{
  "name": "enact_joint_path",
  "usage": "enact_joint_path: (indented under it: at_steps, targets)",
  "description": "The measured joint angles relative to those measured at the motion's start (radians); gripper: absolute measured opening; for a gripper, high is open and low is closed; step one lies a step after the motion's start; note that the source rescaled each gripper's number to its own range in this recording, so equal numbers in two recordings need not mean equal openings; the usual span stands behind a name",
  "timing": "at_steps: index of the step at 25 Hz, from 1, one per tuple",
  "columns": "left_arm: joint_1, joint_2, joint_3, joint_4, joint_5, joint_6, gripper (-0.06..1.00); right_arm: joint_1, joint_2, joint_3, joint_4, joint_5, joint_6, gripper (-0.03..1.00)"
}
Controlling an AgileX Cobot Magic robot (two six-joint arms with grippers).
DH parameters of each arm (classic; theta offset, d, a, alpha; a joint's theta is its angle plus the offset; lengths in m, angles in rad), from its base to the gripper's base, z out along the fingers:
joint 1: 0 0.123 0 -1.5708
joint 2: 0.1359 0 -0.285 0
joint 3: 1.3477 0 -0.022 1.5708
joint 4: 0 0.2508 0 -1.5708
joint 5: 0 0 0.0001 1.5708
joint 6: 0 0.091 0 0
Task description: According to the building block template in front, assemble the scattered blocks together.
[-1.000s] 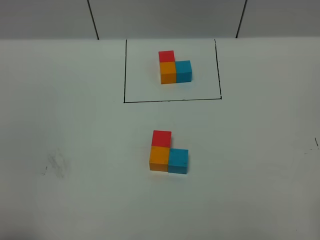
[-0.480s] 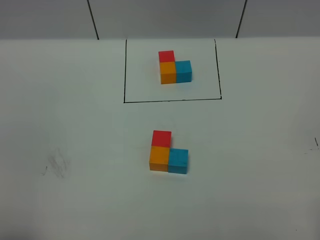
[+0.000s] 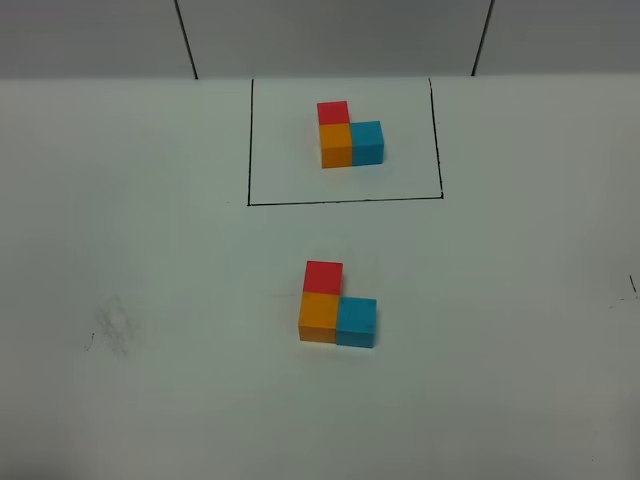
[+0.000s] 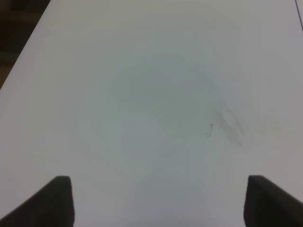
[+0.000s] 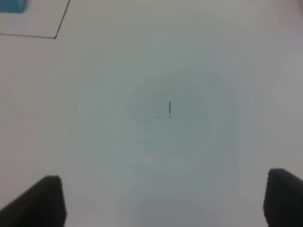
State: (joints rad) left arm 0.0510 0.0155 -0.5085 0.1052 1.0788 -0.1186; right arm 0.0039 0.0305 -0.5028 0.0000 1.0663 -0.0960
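Observation:
The building block template is an L of red, orange and blue cubes inside a black drawn rectangle at the back. The unframed blocks stand joined in the same L at the table's middle: red behind orange, light blue to the orange one's right. Neither gripper shows in the exterior high view. My left gripper is open and empty over bare table. My right gripper is open and empty; a blue cube corner of the template and the frame's corner show at that view's edge.
The white table has a faint grey smudge at the left, which also shows in the left wrist view. A small black mark lies at the right edge and shows in the right wrist view. A grey wall rises behind.

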Motion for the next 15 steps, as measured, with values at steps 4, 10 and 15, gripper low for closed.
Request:
enact_joint_path:
  at_steps: [4, 10, 15]
  targets:
    - [0.0, 0.0, 0.0, 0.0, 0.0, 0.0, 0.83, 0.0, -0.021, 0.0, 0.0, 0.0, 0.0, 0.76]
    - [0.0, 0.0, 0.0, 0.0, 0.0, 0.0, 0.83, 0.0, -0.035, 0.0, 0.0, 0.0, 0.004, 0.65]
    - [0.0, 0.0, 0.0, 0.0, 0.0, 0.0, 0.83, 0.0, -0.038, 0.0, 0.0, 0.0, 0.006, 0.56]
